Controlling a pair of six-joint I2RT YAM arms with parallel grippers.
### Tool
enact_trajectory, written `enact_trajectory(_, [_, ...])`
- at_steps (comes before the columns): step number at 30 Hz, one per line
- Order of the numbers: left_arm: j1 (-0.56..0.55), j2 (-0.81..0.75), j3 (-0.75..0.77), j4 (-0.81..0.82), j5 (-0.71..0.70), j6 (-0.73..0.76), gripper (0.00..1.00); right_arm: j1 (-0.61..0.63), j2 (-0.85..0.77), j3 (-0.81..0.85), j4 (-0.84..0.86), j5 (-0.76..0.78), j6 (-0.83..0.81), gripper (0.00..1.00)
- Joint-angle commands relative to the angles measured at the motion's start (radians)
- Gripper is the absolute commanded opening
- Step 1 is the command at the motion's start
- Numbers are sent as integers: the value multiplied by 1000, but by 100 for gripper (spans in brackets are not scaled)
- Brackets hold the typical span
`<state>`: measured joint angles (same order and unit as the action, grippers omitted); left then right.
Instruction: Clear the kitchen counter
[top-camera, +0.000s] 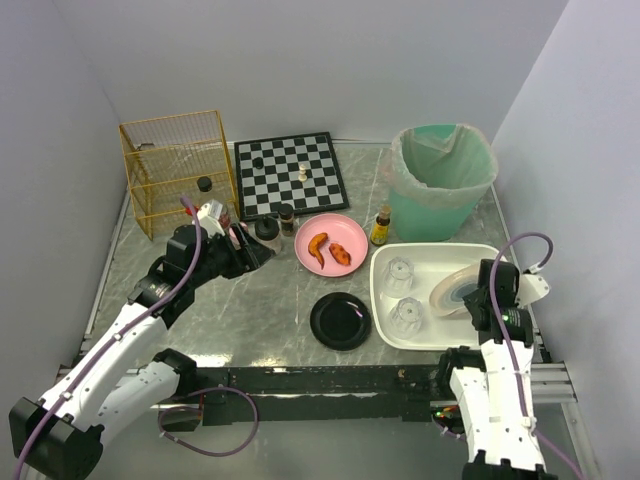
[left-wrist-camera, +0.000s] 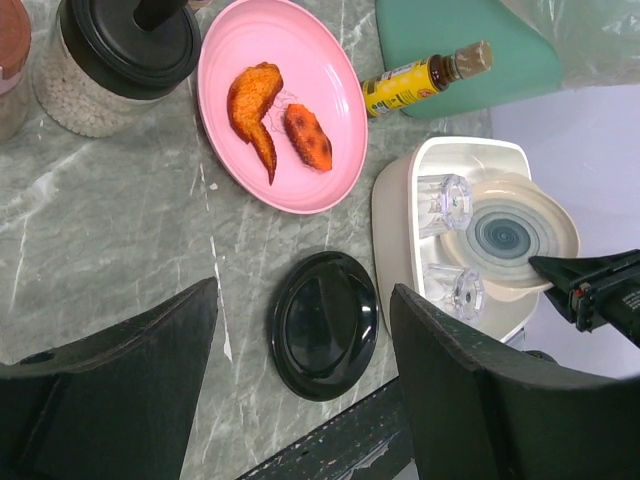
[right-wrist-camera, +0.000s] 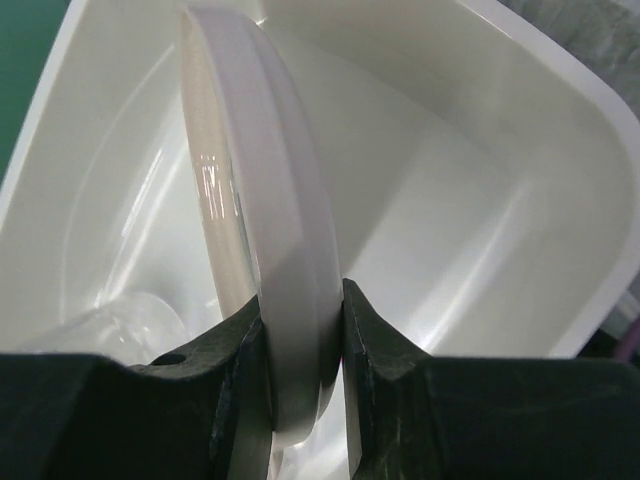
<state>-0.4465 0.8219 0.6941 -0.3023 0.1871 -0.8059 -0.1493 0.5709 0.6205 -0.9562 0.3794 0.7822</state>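
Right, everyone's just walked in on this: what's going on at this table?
The right gripper is shut on the rim of a cream plate, holding it tilted on edge inside the white tray, beside two clear glasses. The left gripper is open and empty, hovering above the kitchen counter. On the counter sit a pink plate with fried chicken pieces, a black dish and a small sauce bottle.
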Motion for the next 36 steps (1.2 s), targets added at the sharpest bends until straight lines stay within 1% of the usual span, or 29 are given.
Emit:
enact_trajectory(1, [-3, -15, -2, 35, 15, 2, 74, -90, -9, -45, 188, -59, 45, 0])
enact_trajectory(8, [-1, -6, -11, 42, 23, 4, 74, -208, 52, -151, 309, -237, 61, 0])
enact_trajectory(9, [-3, -9, -13, 40, 22, 5, 74, -217, 60, -162, 321, -252, 60, 3])
enact_trajectory(10, [0, -10, -15, 40, 20, 5, 74, -229, 70, -175, 329, -261, 61, 9])
enact_trajectory(11, [-3, -10, -16, 40, 18, 5, 74, -243, 75, -186, 336, -270, 61, 17])
enact_trajectory(12, [-1, -13, -19, 42, 18, 5, 74, -257, 76, -195, 344, -284, 61, 28])
enact_trajectory(14, [-3, -17, -27, 42, 20, 4, 74, -289, 76, -217, 358, -315, 61, 49])
enact_trajectory(16, [-3, -18, -34, 46, 23, -1, 74, -315, 81, -235, 370, -342, 61, 61])
enact_trajectory(18, [-3, -21, -41, 51, 25, -4, 74, -334, 99, -246, 378, -365, 54, 69])
enact_trajectory(20, [-3, -21, -45, 54, 28, -6, 74, -355, 130, -251, 381, -401, 42, 73])
enact_trajectory(24, [-1, -23, -50, 57, 26, -7, 74, -389, 176, -246, 373, -427, 26, 75])
enact_trajectory(27, [-3, -24, -51, 55, 25, -7, 74, -400, 181, -222, 341, -395, 22, 77])
enact_trajectory(31, [-1, -17, -53, 58, 23, -6, 75, -401, 135, -165, 275, -315, 9, 80])
enact_trajectory(36, [-1, 6, -45, 51, 14, 4, 77, -400, 90, -93, 197, -237, -8, 81])
